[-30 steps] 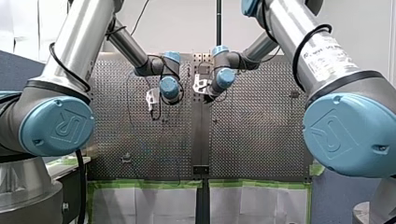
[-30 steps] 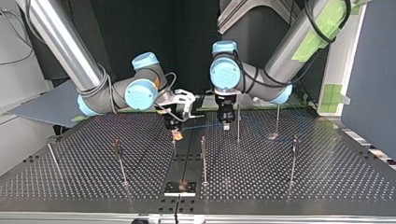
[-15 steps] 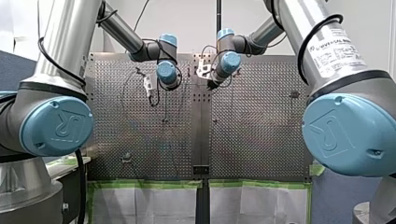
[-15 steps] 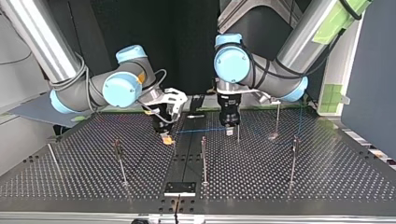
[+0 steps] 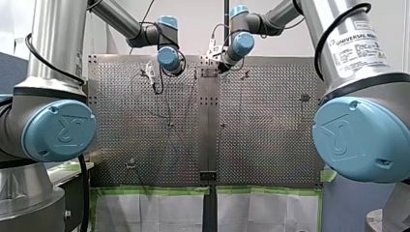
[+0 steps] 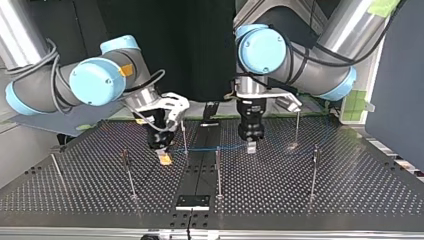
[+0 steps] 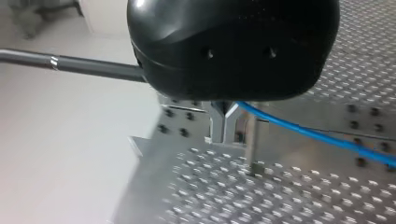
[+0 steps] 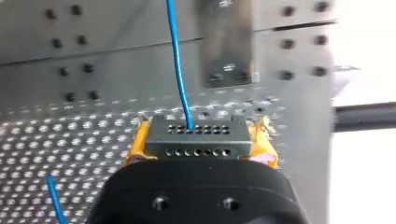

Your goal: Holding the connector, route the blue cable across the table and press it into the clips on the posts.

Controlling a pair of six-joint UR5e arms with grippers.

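**Q:** Where is the connector being held?

**A:** The connector [image 8: 196, 137] is being pinched between the yellow pads [image 8: 135, 145] of the right gripper [image 6: 164, 158]. It is being kept low over the table [image 6: 310, 205], roughly midway between the two side edges.

**Q:** Where is the blue cable being run?

**A:** The blue cable [image 6: 205, 148] is being led out of the connector and stretched taut across the table's central strip to the left gripper [image 6: 251, 146]. In the left wrist view the metal fingers [image 7: 217, 126] are being seen pressed together, with the cable emerging at their root. A grip on the cable is therefore being judged likely.

**Q:** How far is the task being judged to have advanced?

**A:** An early routing stage is being indicated. The connector is being held securely, and one span is being tensioned about level with the top of the central post [image 6: 217, 167]. The span is also being passed by a thinner post [image 6: 184, 136] beside the right gripper. Whether it is being seated in either clip cannot be told.

**Q:** What is being left to do?

**A:** Seating is not being confirmed at any post. An outer post [image 6: 127, 172] near one side edge and a second outer post [image 6: 314, 167] near the other are not being reached by the span.
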